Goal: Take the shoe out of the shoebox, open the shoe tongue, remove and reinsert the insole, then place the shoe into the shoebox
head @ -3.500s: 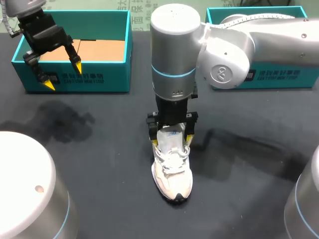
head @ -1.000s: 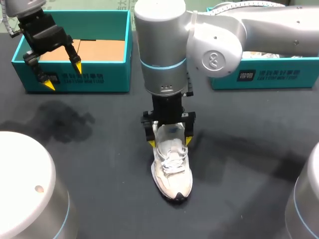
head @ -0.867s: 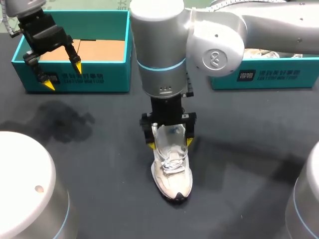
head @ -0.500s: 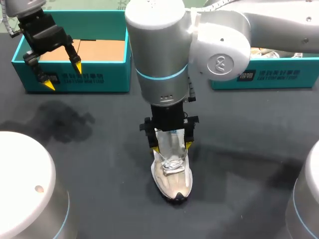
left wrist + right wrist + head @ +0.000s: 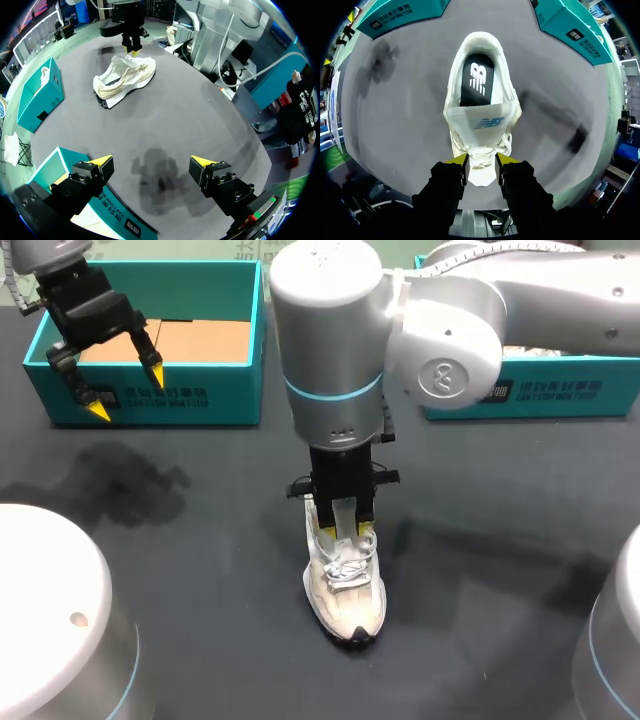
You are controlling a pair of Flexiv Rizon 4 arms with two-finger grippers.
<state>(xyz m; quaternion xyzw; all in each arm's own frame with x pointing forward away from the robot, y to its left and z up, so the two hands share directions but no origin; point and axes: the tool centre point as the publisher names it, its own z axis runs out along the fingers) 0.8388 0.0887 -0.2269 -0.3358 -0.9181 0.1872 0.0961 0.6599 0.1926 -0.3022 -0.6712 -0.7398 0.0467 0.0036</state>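
Note:
A white sneaker (image 5: 346, 592) stands on the dark table, toe toward the front edge. In the right wrist view its black insole (image 5: 477, 82) lies inside the sneaker (image 5: 457, 100), and the white tongue (image 5: 481, 120) stands up. My right gripper (image 5: 345, 531) hangs straight down over the laces; its yellow fingertips (image 5: 460, 160) are on the toe side of the tongue. The left wrist view shows that gripper (image 5: 131, 47) at the sneaker (image 5: 125, 80). My left gripper (image 5: 126, 390) hangs open over the front wall of the left teal shoebox (image 5: 150, 408), holding nothing (image 5: 151, 162).
A second teal shoebox (image 5: 540, 395) stands at the back right, partly behind my right arm. My left gripper's shadow lies on the table in front of the left box. Grey arm bases fill both front corners.
My right gripper's fingers have come together from wide apart beside the shoe to the toe side of the tongue. The left arm has not moved.

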